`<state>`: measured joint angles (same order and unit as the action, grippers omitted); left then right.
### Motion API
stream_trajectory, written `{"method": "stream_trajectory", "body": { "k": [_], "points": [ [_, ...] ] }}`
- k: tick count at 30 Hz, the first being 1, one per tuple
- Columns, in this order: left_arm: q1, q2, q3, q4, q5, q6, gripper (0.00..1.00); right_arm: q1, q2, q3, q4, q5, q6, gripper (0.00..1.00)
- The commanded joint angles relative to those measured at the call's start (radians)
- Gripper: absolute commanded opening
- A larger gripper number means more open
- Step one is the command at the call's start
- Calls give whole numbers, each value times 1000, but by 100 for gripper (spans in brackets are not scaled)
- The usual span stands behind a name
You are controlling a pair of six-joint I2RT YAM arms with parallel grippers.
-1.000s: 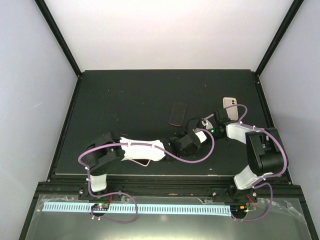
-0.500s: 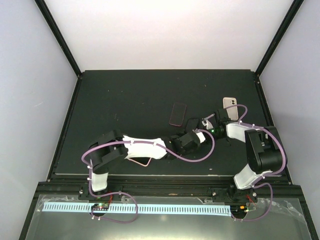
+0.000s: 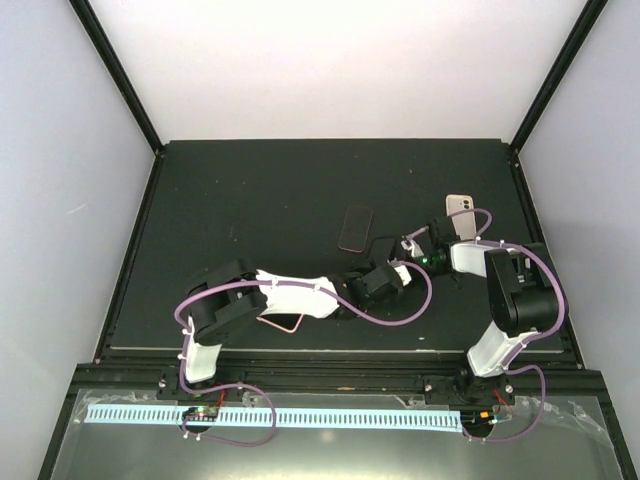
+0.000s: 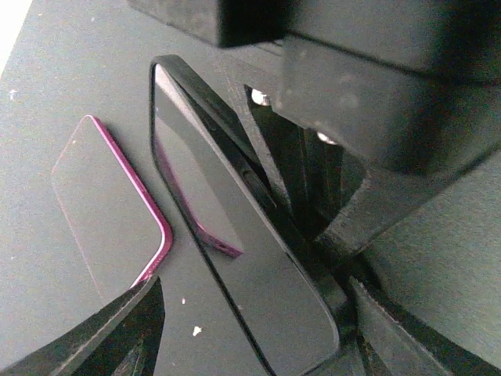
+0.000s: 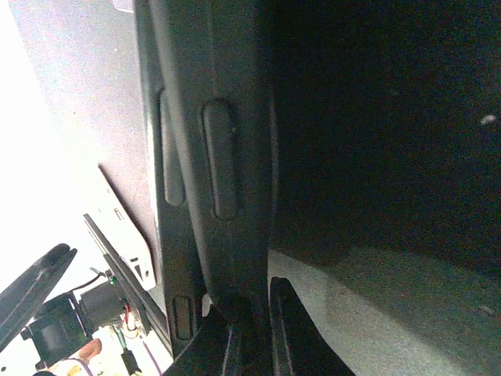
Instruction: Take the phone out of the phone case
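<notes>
Right pincer (image 5: 252, 309) tight on the phone case (image 5: 235, 117) edge; left pincer (image 4: 254, 313) apart around the phone (image 4: 235, 235).

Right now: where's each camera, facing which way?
Top external: above, behind the robot, facing down on the table; left arm, right arm show.
Left wrist: faces past the open left gripper at the cased phone and magenta phone.
Right wrist: close on that case's edge; right gripper clamps it.
Shared: both wrists see the cased phone.
</notes>
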<state>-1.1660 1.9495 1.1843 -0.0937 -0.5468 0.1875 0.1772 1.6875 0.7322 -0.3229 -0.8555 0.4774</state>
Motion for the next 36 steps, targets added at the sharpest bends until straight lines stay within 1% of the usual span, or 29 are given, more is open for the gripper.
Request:
{"method": "stream_trajectory", "body": {
  "k": [1,3,6,10,14,16,21,25,32,36],
  "points": [
    [15,45,21,25,-172,17,62,11,-44,2,-2,-84,-5,1],
    [16,48,15,46,-235,24,61,12,-55,-2,-6,-87,-4,1],
    [17,42,-5,89,-289,38,51,12,-57,2,-23,-103,-11,1],
    [18,30,-21,130,-300,60,35,11,-62,6,-32,-98,-20,1],
    [19,13,-25,144,-306,57,23,11,-71,6,-31,-89,-26,1],
    [19,3,-32,152,-308,55,14,11,-83,8,-38,-79,-29,1],
    [20,-23,-36,151,-321,42,2,11,-154,3,-40,-50,-39,1],
    [22,-75,-47,146,-305,7,2,11,-214,8,-56,15,-80,1],
    [29,-217,-62,91,-250,-113,1,12,-366,-4,-64,268,-152,1],
    [29,-306,-98,87,-222,-177,2,12,-416,-14,-54,337,-170,1]
  ]
}}
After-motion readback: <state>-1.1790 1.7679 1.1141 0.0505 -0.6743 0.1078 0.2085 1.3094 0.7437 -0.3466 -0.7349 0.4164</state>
